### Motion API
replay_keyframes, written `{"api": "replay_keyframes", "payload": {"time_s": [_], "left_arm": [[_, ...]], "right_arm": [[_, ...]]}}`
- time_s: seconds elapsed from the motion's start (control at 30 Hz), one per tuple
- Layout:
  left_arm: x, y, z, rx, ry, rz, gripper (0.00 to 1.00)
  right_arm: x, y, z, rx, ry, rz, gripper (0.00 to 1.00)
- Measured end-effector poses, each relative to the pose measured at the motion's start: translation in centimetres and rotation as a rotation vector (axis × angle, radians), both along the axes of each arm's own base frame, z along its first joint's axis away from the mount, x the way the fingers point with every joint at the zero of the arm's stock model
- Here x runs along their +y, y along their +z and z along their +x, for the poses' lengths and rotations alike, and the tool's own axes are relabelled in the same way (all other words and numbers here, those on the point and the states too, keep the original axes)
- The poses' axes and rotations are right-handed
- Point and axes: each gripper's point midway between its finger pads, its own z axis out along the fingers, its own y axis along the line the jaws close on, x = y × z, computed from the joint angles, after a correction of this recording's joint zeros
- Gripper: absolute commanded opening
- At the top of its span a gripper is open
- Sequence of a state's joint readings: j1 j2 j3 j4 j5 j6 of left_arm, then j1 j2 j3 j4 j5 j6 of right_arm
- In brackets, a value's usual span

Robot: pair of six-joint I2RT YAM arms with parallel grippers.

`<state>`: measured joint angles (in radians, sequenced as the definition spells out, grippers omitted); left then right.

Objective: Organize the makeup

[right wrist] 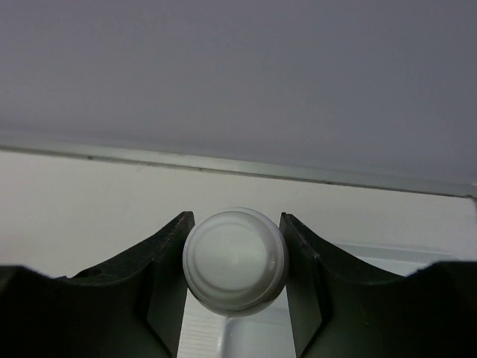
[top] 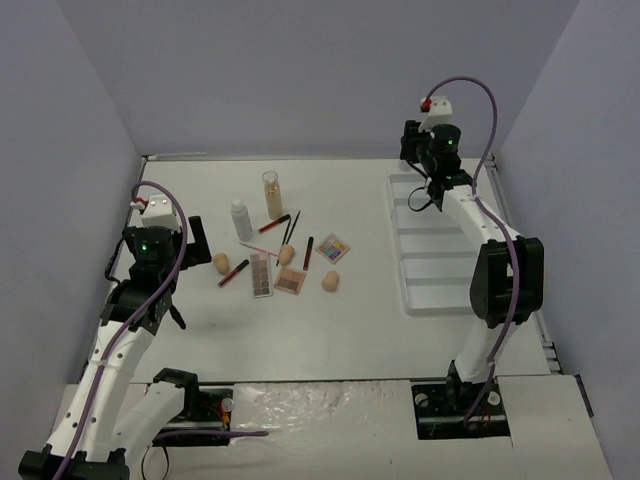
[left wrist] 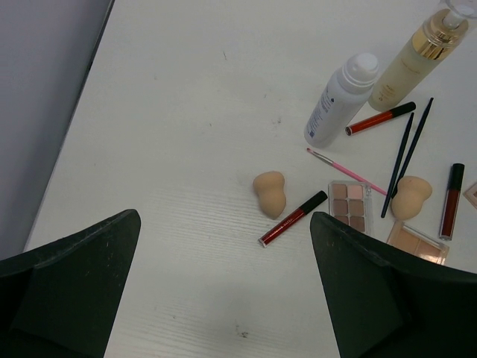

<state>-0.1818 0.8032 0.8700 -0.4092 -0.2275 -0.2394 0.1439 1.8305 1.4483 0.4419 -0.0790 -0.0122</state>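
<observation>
Over on the left, the left gripper (left wrist: 223,224) hangs above the table (top: 200,330) with its jaws spread wide and nothing between them. Just right of it the makeup lies loose. First come a sponge (top: 221,263) and a red lip tube (top: 233,273), then a white bottle (top: 241,220) standing beside the amber bottle (top: 271,195). Two dark brushes (top: 290,228), neutral palettes (top: 261,274), two more sponges and a bright palette (top: 333,248) are scattered toward the right. None of that has been sorted.

Further right, the tray (top: 440,290) shows bare compartments along its near length. At its far end the right gripper (right wrist: 235,224) has its jaws closed on the cap of a second white bottle (right wrist: 235,268) — held over the far compartment, though whether its base touches the tray I cannot tell, since the arm hides it.

I'd judge the job barely begun: one item is on its way in and everything else is left.

As for writing, the standing bottle's label carries small dark print in the left wrist view — too small to read — and no brand shows anywhere.
</observation>
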Motion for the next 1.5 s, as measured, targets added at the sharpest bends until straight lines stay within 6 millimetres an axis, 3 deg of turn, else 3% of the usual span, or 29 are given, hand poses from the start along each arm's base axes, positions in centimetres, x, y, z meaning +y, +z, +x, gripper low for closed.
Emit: {"api": "replay_keyframes", "payload": {"time_s": [0.2, 0.4, 0.5, 1.1, 1.5], "left_arm": [[-0.1, -0.1, 0.3, -0.017, -0.003, -0.004, 0.97], [-0.1, -2.7, 0.2, 0.02, -0.007, 0.007, 0.97], [-0.1, -3.6, 0.1, 0.034, -0.01, 0.016, 0.97], [-0.1, -2.7, 0.5, -0.01, -0.017, 0.024, 0.97], [-0.2, -2.5, 0.6, -0.018, -0.025, 0.024, 0.97]], "right_arm": [[-9.1, -1.2, 0.6, 0.048, -0.173, -0.015, 0.0], [-15.0, -3.6, 1.5, 0.093, -0.283, -0.018, 0.0], [-16.8, -5.1, 1.8, 0.122, -0.314, -0.018, 0.0], [-19.0, -13.5, 3.5, 0.247, -0.348, -0.012, 0.0], [-20.3, -13.4, 4.1, 0.208, -0.375, 0.028, 0.0]]}}
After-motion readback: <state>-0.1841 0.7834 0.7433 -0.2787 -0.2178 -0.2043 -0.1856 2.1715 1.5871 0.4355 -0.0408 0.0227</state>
